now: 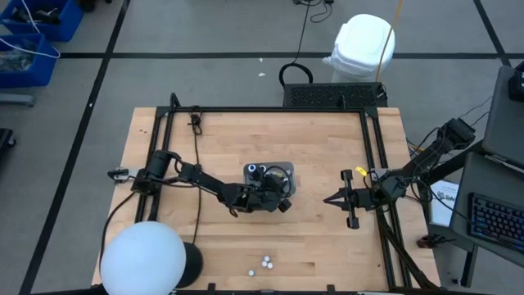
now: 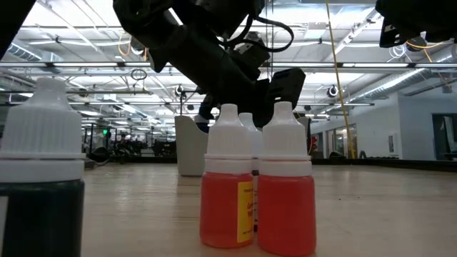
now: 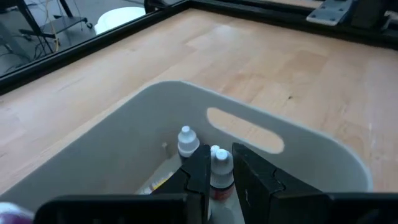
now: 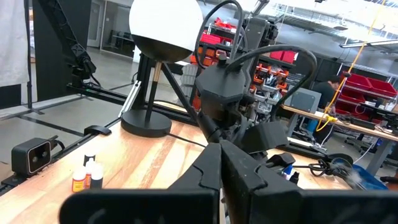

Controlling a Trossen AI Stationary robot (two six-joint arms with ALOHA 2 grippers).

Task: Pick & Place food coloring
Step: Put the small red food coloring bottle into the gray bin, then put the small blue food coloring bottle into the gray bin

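Observation:
A translucent grey tray (image 1: 282,171) stands mid-table, and its wall (image 3: 311,158) fills the left wrist view. My left gripper (image 3: 221,180) reaches into it from the table's left, part open over a small white-capped food coloring bottle (image 3: 221,163) with red liquid. Another white-capped bottle (image 3: 186,141) stands in the tray beside it, with two dark-topped ones (image 1: 255,170) at the tray's far left corner. Three more bottles (image 1: 264,263) stand near the front edge; the low view shows two of them red (image 2: 228,189) and one dark. My right gripper (image 1: 327,200) hangs shut at the right, holding nothing. My left gripper has its two fingers part open over the bottle and does not hold it yet. The fingers slant down into the tray from the table's left. The bottle stands upright, cap up; whether its base rests on the tray floor is hidden by the fingers.
A white globe lamp on a dark base (image 1: 143,258) stands at the table's near left corner. A black frame (image 1: 270,110) runs along the table's edges. A dark-filled bottle (image 2: 43,178) stands close to the low camera. Bare wood lies between the tray and the front bottles.

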